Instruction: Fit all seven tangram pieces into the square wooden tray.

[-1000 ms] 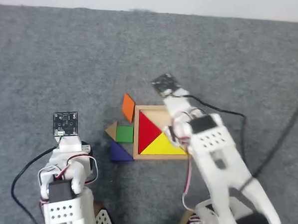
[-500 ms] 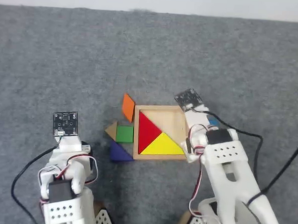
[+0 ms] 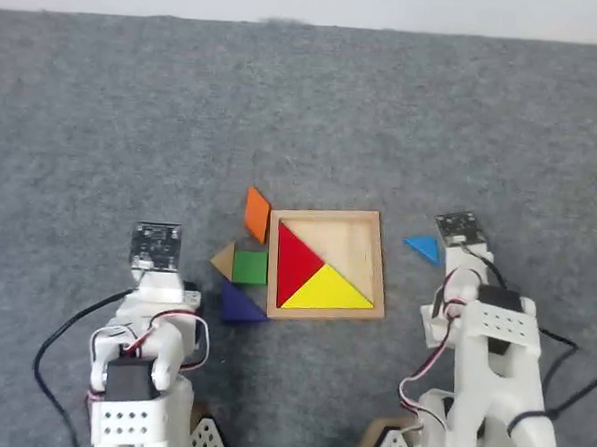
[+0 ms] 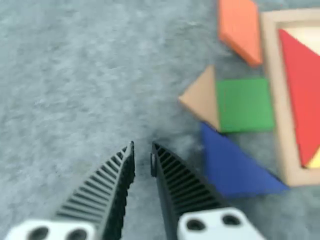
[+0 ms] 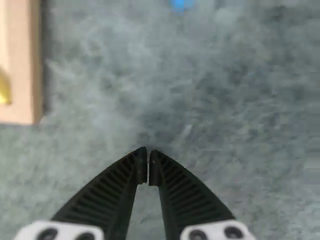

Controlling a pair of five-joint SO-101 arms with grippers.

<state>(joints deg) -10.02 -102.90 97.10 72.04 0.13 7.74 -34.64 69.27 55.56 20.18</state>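
Two large triangles, one red [image 3: 294, 263] and one yellow [image 3: 327, 288], sit in the square wooden tray [image 3: 329, 217] between the claws. An orange parallelogram [image 3: 257, 213], tan triangle [image 3: 222, 261], green square [image 3: 249, 267] and dark blue triangle [image 3: 238, 304] lie just to the right of the left gripper [image 4: 142, 146], which is lowered, narrowly parted and empty. One light blue triangle [image 3: 423, 248] lies ahead of the right gripper [image 5: 148, 150], which is pinched closed.

Left arm [image 3: 141, 355] near-left; left gripper [image 4: 143, 148] low, fingers parted a crack. Right arm [image 3: 486, 364] near-right; right gripper [image 5: 148, 151] tips pressed together.

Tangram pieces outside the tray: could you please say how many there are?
5. Orange parallelogram, tan triangle, green square and dark blue triangle lie left of the tray; a light blue triangle lies to its right.
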